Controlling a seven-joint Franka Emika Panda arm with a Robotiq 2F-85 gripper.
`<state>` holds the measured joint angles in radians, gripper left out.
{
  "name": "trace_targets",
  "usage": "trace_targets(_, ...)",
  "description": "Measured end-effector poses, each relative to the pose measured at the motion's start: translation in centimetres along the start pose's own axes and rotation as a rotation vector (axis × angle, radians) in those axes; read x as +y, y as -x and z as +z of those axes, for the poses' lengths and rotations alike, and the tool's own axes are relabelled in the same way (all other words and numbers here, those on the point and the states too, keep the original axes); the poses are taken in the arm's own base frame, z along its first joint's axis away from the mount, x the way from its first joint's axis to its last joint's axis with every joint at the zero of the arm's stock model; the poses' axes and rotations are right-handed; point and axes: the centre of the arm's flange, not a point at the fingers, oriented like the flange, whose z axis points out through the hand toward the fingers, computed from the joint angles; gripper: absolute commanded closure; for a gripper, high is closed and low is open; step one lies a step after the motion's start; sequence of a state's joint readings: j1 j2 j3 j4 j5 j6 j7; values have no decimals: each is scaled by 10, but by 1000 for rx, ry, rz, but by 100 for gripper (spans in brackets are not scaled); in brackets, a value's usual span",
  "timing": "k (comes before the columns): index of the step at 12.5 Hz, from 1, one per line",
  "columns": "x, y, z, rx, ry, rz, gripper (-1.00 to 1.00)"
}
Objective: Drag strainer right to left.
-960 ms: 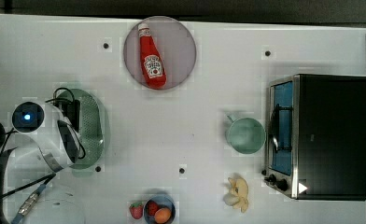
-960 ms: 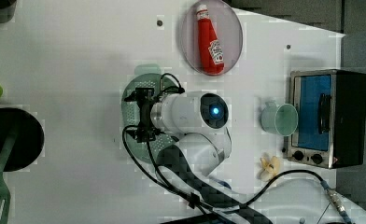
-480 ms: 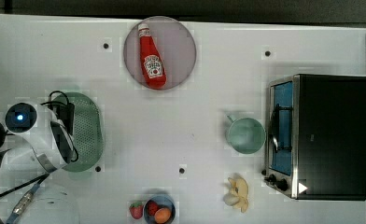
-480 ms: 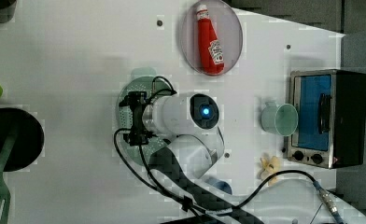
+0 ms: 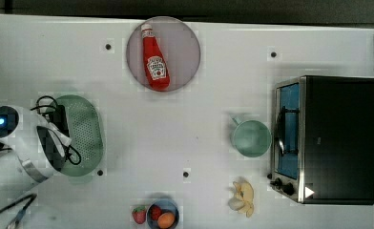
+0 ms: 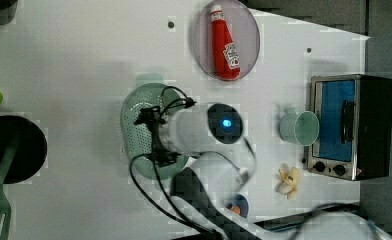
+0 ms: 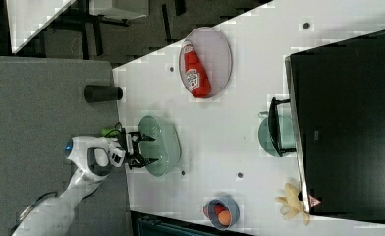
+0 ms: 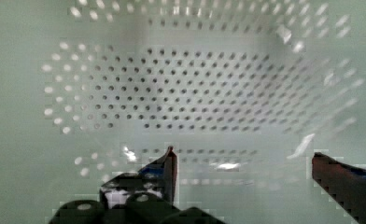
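Gripper (image 8: 242,163) sits down inside the strainer (image 5: 85,133), fingers spread apart with nothing between them; in the wrist view the perforated floor lies just ahead of both fingertips (image 8: 171,161). I read this as released, pushing from inside the bowl, not clamped on the rim.

Strainer is directly under my tool, near the top view's left edge. In the right view the gripper (image 7: 139,150) reaches over the bowl's rim on the arm's side. The left view has the gripper (image 6: 154,135) over the mint bowl (image 6: 139,130), wrist cable looping above it.

Well away from the tool: mint cup (image 5: 250,137) beside the toaster oven (image 5: 326,138), ketchup bottle (image 5: 155,59) lying on its round plate (image 5: 187,52), a small bowl of fruit (image 5: 162,215). None of them is in the drag line.

Risks as I judge them:
- Pan and spatula lie beyond the strainer on the arm's side; more dragging could take it into them.
- Open fingers bear only on a sloped, slick wall; they may ride up and slip out, or tip the light bowl.
- Loose cable could snag a tab handle on withdrawal.

I judge the drag nearly finished.
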<state>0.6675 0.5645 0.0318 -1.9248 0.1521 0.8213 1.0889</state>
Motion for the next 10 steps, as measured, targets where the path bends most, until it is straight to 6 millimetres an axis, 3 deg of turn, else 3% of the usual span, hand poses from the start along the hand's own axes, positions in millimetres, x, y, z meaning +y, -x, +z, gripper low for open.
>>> trace_targets(2,3,-23,-61,23,-2,-95,-100)
trace_targets(5,0,-93,-200,-10,-131,-167,-100)
trace_targets(7,9,-167,-299,-30,-243,-181,-100)
trace_targets(8,19,-215,-345,10,-299,-204,-100)
trace_targets(9,38,-266,-380,71,-317,-225,-100)
trace_targets(10,64,-319,-402,91,-306,-208,-100)
